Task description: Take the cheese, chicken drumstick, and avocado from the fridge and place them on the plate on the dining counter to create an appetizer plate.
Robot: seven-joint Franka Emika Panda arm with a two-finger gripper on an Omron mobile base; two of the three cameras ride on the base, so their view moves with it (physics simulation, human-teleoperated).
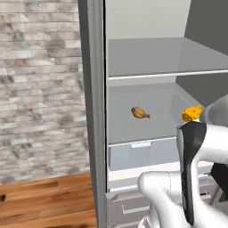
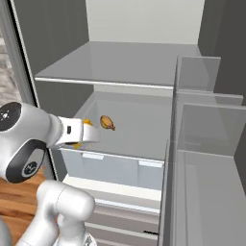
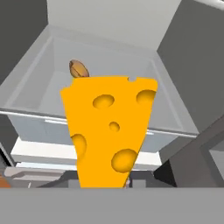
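My gripper point(image 2: 89, 135) is shut on the cheese point(image 3: 109, 131), a yellow-orange wedge with holes that looms large in the hand view. The cheese point(image 1: 192, 113) hangs in front of the open fridge point(image 1: 151, 58), at the level of its lower shelf and just above the drawers. The chicken drumstick point(image 1: 140, 112), golden-brown, lies on that lower shelf further in; it also shows behind the wedge as the drumstick point(image 3: 78, 68) and beside my hand as the drumstick point(image 2: 107, 123). The avocado, the plate and the dining counter are out of view.
A translucent drawer point(image 1: 138, 153) sits under the lower shelf. The fridge door with its grey bins point(image 2: 206, 144) stands open close on the right. A brick wall point(image 1: 40, 89) and wood floor point(image 1: 44, 200) lie left of the fridge.
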